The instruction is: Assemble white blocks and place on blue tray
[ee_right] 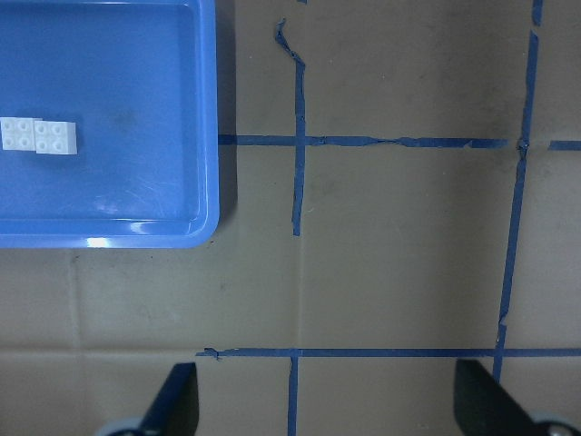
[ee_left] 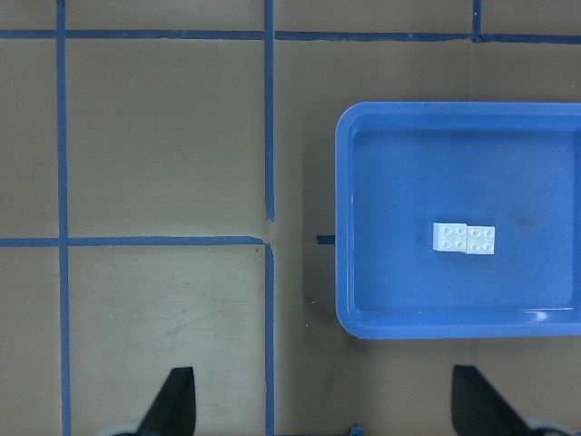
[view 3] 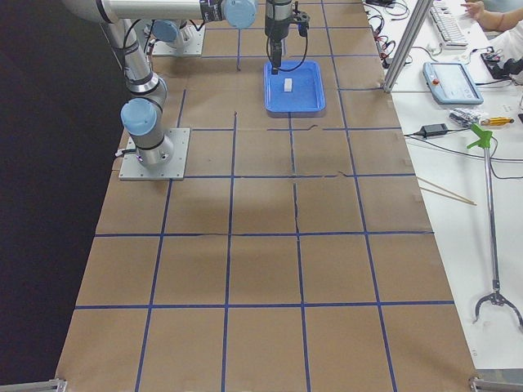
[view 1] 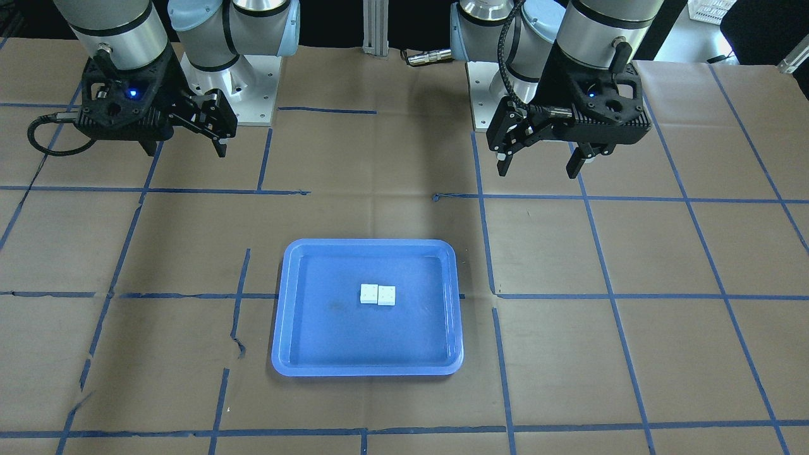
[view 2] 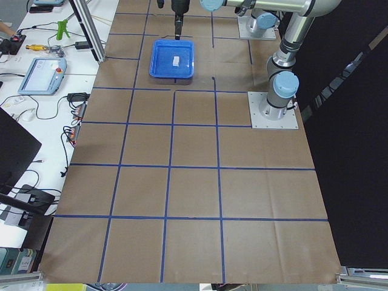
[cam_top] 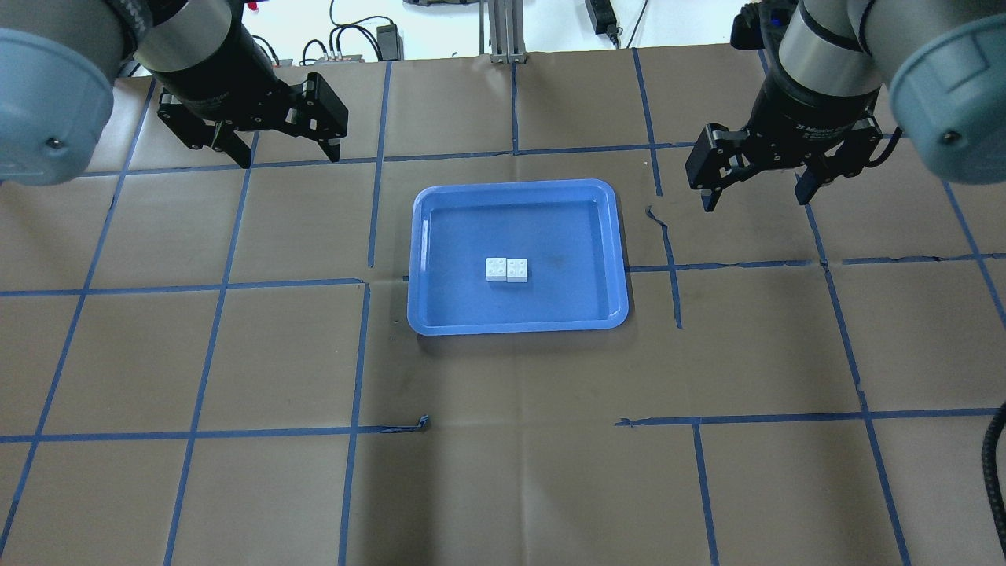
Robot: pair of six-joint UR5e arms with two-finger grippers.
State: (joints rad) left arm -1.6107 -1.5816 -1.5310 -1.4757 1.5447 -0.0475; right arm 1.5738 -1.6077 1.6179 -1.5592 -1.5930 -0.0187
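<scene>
Two white blocks (cam_top: 507, 270) lie side by side and touching, studs up, in the middle of the blue tray (cam_top: 416, 259). They also show in the front view (view 1: 377, 294), the left wrist view (ee_left: 464, 239) and the right wrist view (ee_right: 38, 136). My left gripper (cam_top: 289, 156) is open and empty, raised over the table beyond the tray's far left corner. My right gripper (cam_top: 756, 198) is open and empty, raised to the right of the tray's far right corner. Neither gripper touches the blocks or the tray.
The table is covered in brown paper with a grid of blue tape lines. The tray rim shows in the front view (view 1: 366, 370) and in both wrist views, left (ee_left: 343, 227) and right (ee_right: 211, 136). A bench with tools and cables runs along one long side of the table.
</scene>
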